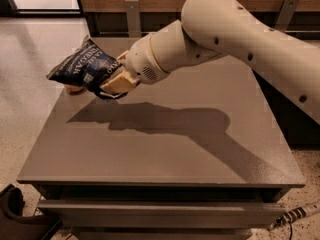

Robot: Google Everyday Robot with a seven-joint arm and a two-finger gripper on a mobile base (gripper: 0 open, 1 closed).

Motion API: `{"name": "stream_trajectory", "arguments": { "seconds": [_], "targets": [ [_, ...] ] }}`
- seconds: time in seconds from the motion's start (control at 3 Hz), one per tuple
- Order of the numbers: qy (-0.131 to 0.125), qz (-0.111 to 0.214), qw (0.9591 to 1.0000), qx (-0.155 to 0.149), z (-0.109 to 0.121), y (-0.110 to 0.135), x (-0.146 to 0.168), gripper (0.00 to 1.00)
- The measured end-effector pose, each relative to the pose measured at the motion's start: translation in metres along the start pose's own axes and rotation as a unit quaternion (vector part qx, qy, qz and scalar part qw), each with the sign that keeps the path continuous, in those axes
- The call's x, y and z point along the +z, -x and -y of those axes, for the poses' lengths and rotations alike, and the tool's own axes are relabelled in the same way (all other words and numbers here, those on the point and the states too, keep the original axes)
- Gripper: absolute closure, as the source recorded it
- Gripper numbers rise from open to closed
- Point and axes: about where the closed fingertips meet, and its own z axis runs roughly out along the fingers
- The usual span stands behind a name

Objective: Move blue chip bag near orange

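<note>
The blue chip bag (pixel 84 67) is a crinkled dark navy foil bag with white lettering. It hangs in the air over the table's far left edge. My gripper (pixel 113 84) is opening at the bag's right end, its tan fingers (pixel 119 81) at the foil. The orange (pixel 73 88) shows only as a small sliver under the bag's lower left edge, mostly hidden by the bag. The bag is directly above the orange and very near it.
The grey table (pixel 165 149) has a drawer front below its near edge. My cream arm (pixel 235 39) crosses from the upper right. A wooden wall with metal brackets (pixel 132 14) stands behind. A dark object (pixel 15 216) sits on the floor at lower left.
</note>
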Motion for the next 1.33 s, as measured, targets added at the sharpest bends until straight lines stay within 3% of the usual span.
{"name": "stream_trajectory", "arguments": {
  "seconds": [0.33,1.0,1.33],
  "targets": [
    [0.002,0.000,1.0000,-0.001,-0.0014,0.0015,0.0015,0.45],
    [0.005,0.000,1.0000,-0.004,-0.0042,0.0040,0.0040,0.00],
    [0.005,0.000,1.0000,-0.004,-0.0042,0.0040,0.0040,0.00]
  ]
}}
